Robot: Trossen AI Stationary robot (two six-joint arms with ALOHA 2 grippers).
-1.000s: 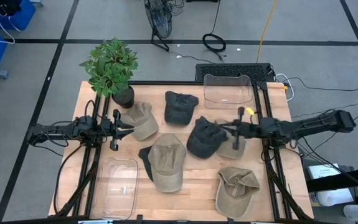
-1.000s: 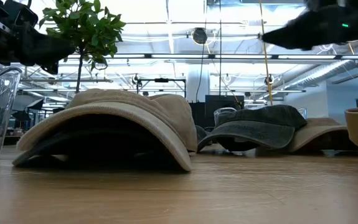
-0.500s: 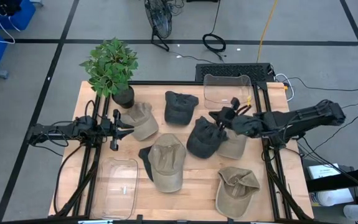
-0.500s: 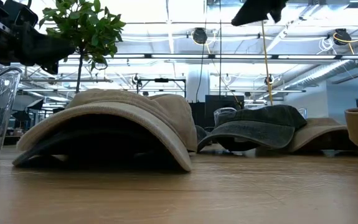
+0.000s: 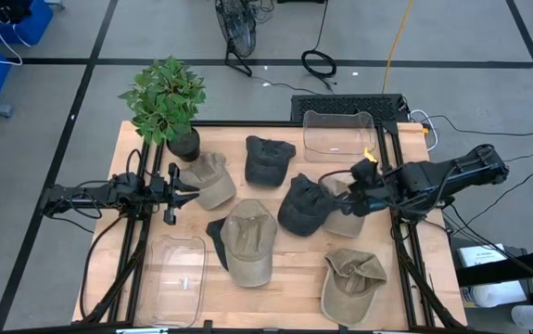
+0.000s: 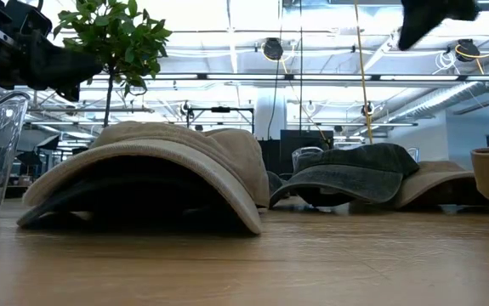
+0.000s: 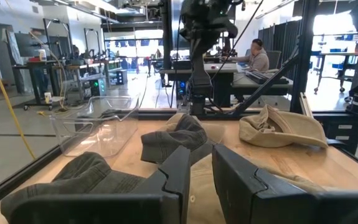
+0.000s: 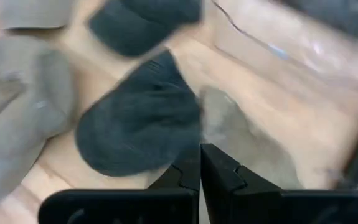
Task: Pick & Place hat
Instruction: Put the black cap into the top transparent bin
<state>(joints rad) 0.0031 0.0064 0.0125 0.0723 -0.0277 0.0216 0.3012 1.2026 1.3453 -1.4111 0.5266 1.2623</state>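
Several caps lie on the wooden table [image 5: 285,278]: tan ones [image 5: 212,181] [image 5: 250,241] [image 5: 352,283] and dark ones [image 5: 268,160] [image 5: 303,204]. One more tan cap [image 5: 345,221] lies partly under the dark cap at middle right. My right gripper [image 5: 353,199] hangs shut above these two, slanting down. In its wrist view its gripper [image 8: 200,155] is over the dark cap [image 8: 141,124] and the tan cap [image 8: 241,143]. My left gripper [image 5: 181,192] waits level at the table's left, its fingers [image 7: 179,171] a narrow gap apart and holding nothing.
A potted plant [image 5: 166,102] stands at the far left corner. One clear bin [image 5: 338,134] sits at the far right, another [image 5: 175,278] at the near left. Bare wood shows along the near edge between the caps.
My right gripper has moved sideways above the caps at middle right. It first swung toward the far edge, then came back. It has tipped from level to slanting down and rolled about its own line. It has stayed shut, and no cap has moved.
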